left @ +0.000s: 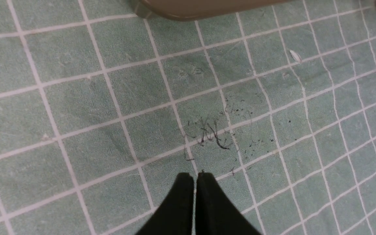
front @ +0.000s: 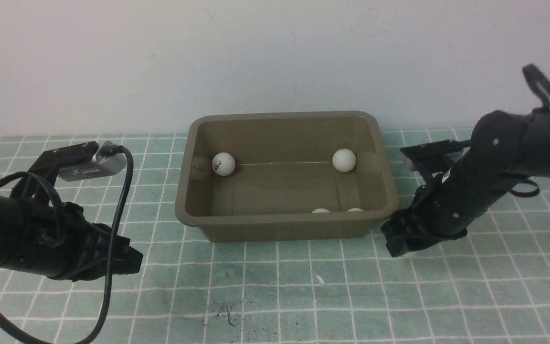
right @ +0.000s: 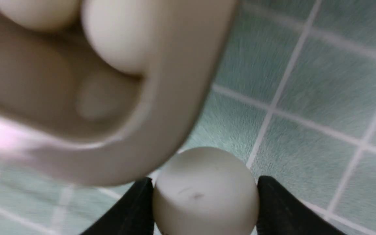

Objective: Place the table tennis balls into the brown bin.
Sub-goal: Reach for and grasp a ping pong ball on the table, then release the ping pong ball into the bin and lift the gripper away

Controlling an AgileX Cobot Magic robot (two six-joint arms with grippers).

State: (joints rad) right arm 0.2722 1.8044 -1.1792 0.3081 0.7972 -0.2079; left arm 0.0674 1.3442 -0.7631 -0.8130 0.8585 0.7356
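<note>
Only the right wrist view shows the fifth ball point(right: 206, 192), pinched between the right fingers point(right: 284, 210) just outside the near right corner of the brown bin point(front: 282, 220); the front view hides it. That view shows four table tennis balls point(front: 223, 164) inside the bin. The left fingers point(left: 179, 202) are pressed together over the green gridded worktop point(left: 77, 107), near dark scribbles point(left: 211, 133). A white wall point(front: 256, 57) stands behind

Brown bin point(front: 280, 219) sits centre-far on green grid mat point(front: 303, 296). Four table tennis balls point(front: 223, 164) inside: two by far wall, left and right, two peeking over near wall. Left gripper point(front: 132, 260) low at left. Right gripper point(front: 396, 246) just beside bin's near-right corner.
</note>
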